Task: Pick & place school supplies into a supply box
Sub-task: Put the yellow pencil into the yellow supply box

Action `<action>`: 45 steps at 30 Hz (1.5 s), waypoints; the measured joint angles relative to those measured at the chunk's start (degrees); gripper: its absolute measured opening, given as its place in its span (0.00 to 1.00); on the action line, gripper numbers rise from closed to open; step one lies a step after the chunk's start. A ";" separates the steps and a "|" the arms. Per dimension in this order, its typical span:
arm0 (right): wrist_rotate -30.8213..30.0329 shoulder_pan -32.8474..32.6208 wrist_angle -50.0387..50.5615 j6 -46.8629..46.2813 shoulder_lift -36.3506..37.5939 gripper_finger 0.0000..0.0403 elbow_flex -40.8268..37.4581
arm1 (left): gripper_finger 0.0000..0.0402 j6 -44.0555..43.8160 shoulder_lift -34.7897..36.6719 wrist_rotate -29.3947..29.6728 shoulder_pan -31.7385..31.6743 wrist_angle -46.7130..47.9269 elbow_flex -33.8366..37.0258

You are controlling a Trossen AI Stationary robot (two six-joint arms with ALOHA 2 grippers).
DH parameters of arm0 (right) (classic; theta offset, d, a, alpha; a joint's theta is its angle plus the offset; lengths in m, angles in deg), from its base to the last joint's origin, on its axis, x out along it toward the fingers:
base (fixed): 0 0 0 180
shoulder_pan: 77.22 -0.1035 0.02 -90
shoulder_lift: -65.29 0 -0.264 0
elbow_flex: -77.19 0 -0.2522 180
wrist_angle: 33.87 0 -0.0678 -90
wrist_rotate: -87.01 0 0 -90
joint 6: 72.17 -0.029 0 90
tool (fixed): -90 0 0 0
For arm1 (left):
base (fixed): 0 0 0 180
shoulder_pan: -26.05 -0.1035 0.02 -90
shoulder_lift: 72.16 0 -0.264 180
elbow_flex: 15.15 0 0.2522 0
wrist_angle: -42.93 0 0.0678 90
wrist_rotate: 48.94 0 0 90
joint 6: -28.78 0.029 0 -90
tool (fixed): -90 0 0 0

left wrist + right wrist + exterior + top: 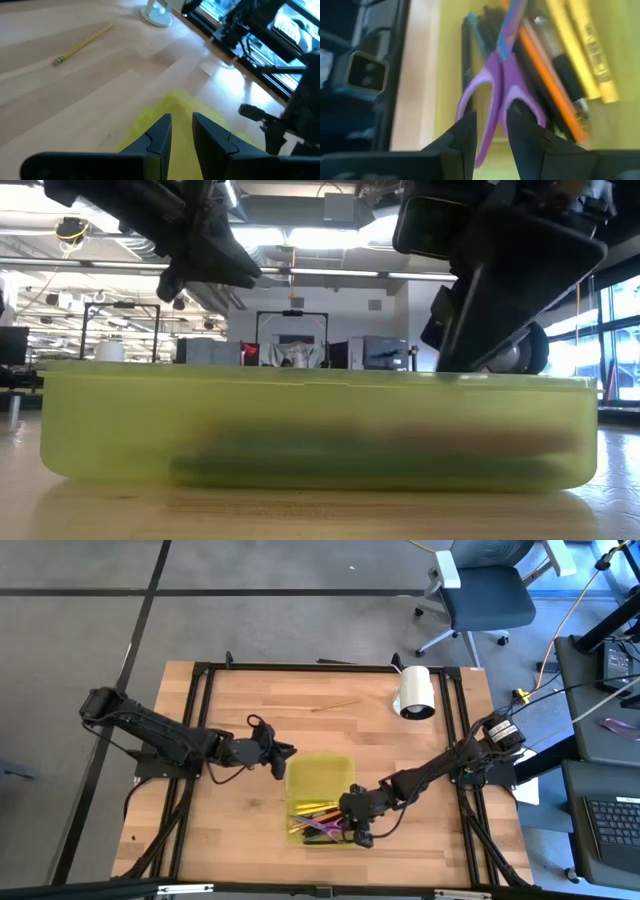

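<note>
The yellow-green supply box (320, 778) lies open on the table, its far half bare. Its near half (300, 830) holds several pens and pencils (570, 60) with the purple-handled scissors (502, 75) lying on top. My right gripper (357, 828) hangs over that near half, pointing slantwise down, its fingers a narrow gap apart around the scissors' handle (493, 117). My left gripper (181, 131) hovers by the box's far left corner (172, 100), fingers slightly apart, nothing between them. A yellow pencil (335, 705) lies loose on the table, far of the box. My right gripper has one finger (465, 137) on each side of one bar of the scissors' purple handle (495, 120), coming slantwise from above. I cannot tell whether the fingers touch it. The scissors lie flat on the pens in the box.
A white lamp with a cylindrical head (417, 692) stands at the far right of the table, near the black frame rail (455, 720). Bare wood lies left of and far of the box. Beyond the table's far edge stands an office chair (480, 590).
</note>
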 joint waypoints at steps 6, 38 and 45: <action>4.22 4.45 4.89 2.10 3.64 0.27 0.02 | 0.17 6.96 0.00 -6.56 -6.59 -3.78 -0.03; -6.86 22.52 8.69 0.93 37.44 0.27 -16.96 | 0.44 33.24 0.00 -34.66 -30.53 -10.70 -0.04; -6.88 23.98 8.73 0.96 37.44 0.27 -16.96 | 0.63 37.20 0.00 -33.16 -30.40 -10.52 -0.04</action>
